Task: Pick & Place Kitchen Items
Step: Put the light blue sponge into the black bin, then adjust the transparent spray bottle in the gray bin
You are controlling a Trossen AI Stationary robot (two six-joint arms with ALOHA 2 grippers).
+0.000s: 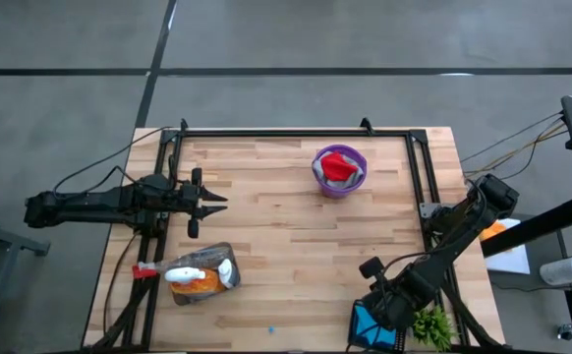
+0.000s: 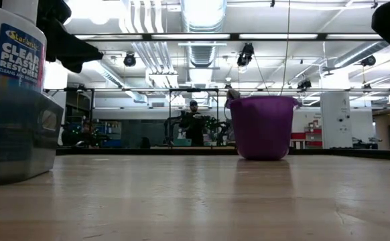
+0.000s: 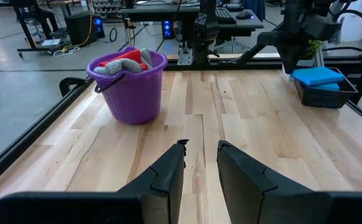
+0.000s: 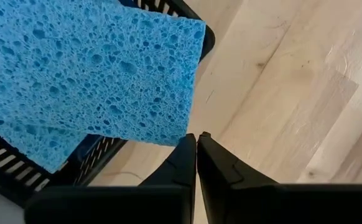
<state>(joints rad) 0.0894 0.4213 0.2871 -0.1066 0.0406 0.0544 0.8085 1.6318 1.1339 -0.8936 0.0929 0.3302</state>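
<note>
Blue sponges (image 4: 94, 68) lie stacked in a black wire basket (image 4: 201, 32) at the table's near right corner (image 1: 370, 329). My right gripper (image 4: 196, 138) points down over the basket's edge, shut, with its tips beside the top sponge's corner. A purple bucket (image 1: 338, 169) at the far middle holds a red cloth (image 3: 126, 57) and a grey cloth (image 3: 109, 67). My left gripper (image 1: 207, 202) hovers open at the table's left side, pointing across the table. A clear bin (image 1: 202, 275) at the near left holds an orange spray bottle (image 1: 200, 285) and a white bottle (image 2: 14, 53). My right gripper's shut fingertips (image 4: 187, 146) stand right at the corner of the top sponge (image 4: 178, 134), coming from above. I cannot tell whether they touch it. The sponge lies on the basket, one corner jutting past the rim.
A small green plant (image 1: 431, 324) stands right of the basket. A black metal frame (image 1: 296, 131) runs along the table's far, left and right sides. Bare wood (image 1: 306, 256) lies between bin, bucket and basket. A person (image 2: 193, 124) stands in the room beyond.
</note>
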